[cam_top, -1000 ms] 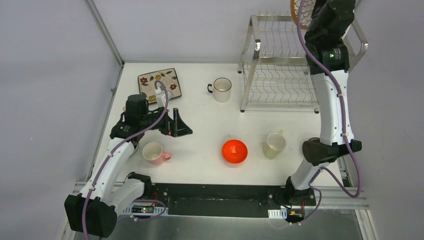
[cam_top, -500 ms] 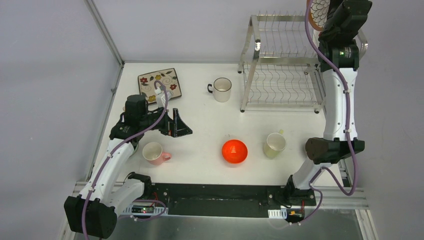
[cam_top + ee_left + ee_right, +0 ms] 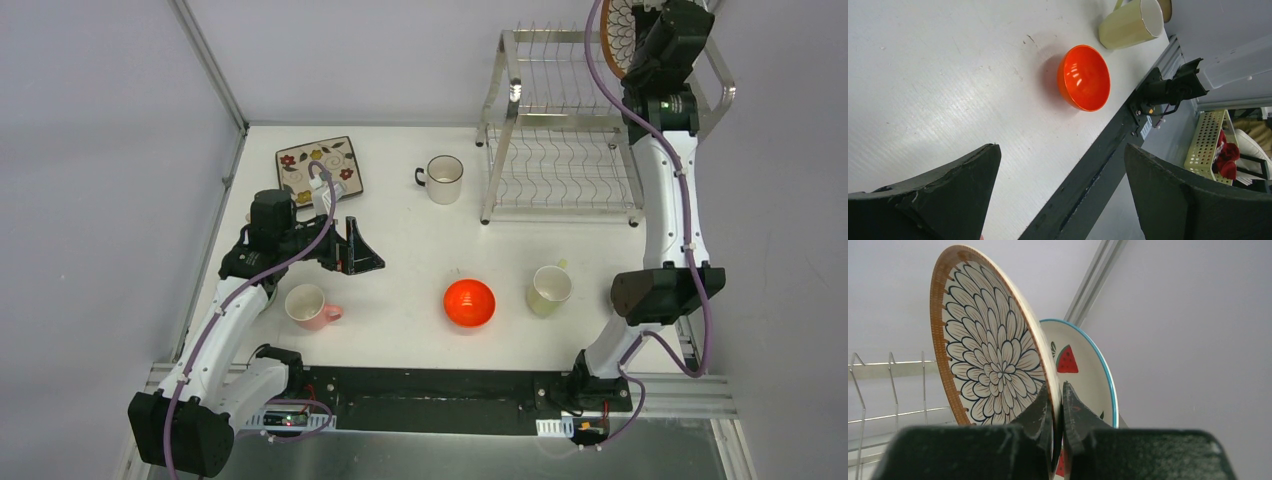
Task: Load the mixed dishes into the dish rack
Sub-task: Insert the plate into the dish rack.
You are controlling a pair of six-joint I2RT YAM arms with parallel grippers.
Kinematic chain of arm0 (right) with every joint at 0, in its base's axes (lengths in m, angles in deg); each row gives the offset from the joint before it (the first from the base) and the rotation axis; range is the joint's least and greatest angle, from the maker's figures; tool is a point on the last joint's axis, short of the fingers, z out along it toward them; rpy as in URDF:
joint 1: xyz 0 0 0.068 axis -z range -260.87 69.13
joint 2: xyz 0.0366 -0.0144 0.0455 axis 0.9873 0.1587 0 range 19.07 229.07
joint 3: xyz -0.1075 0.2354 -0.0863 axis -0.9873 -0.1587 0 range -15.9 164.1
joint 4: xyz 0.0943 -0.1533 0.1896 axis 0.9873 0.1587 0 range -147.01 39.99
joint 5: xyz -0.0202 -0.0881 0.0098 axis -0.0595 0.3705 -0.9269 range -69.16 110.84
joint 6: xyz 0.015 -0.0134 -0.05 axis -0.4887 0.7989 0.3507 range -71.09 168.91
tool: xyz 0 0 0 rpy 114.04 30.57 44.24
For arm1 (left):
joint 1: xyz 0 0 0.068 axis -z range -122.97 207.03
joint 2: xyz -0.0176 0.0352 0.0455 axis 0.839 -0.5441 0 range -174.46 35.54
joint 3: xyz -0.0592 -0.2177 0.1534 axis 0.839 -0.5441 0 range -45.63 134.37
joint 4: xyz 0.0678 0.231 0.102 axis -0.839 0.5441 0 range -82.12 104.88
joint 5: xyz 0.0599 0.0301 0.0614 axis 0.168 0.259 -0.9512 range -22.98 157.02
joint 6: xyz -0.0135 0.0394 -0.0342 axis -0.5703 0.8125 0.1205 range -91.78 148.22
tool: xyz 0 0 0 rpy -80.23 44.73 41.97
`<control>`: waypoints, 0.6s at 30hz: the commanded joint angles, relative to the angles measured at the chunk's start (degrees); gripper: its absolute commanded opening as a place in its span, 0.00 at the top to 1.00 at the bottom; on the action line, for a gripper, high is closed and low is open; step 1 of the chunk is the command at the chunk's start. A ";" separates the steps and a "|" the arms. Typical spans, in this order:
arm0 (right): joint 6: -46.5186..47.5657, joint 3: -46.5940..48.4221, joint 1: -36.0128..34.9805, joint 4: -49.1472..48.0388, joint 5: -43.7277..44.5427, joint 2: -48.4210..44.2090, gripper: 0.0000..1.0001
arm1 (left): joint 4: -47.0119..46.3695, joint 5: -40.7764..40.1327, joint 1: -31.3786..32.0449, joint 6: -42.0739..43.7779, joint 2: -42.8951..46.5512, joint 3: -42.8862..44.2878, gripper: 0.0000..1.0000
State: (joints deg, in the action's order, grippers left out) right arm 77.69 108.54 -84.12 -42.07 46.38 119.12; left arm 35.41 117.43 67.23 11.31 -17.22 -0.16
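There are three plates: a flower plate (image 3: 320, 168), a round plate (image 3: 993, 365) and a fruit plate (image 3: 1088, 385). There are three cups: a white cup (image 3: 443, 178), a pink cup (image 3: 308, 306) and a yellow cup (image 3: 548, 290). There is one orange bowl (image 3: 469, 302) and one rack (image 3: 555, 121). There are two arms, a left arm (image 3: 228, 310) and a right arm (image 3: 672, 210).

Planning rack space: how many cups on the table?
3: white cup beside the dish rack, pink cup by the left arm, yellow cup beside the red-orange bowl. Others may be hidden.
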 commanded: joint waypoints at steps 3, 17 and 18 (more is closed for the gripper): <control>5.57 -1.01 0.21 -14.76 1.76 -2.18 1.00 | -0.76 -0.66 0.79 1.48 1.00 0.70 0.01; 7.13 -4.58 0.24 -14.72 6.33 -3.06 1.00 | -0.73 -0.84 0.88 1.70 0.54 1.02 0.01; 7.09 -4.44 0.26 -14.71 6.48 -3.29 1.00 | -0.72 -0.89 0.87 1.70 0.65 1.02 0.01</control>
State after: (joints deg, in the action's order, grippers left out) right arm 83.30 103.47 -84.71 -48.54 48.33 119.06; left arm 35.81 116.75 67.60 11.35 -17.22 -0.16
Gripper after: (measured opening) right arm 0.056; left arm 0.991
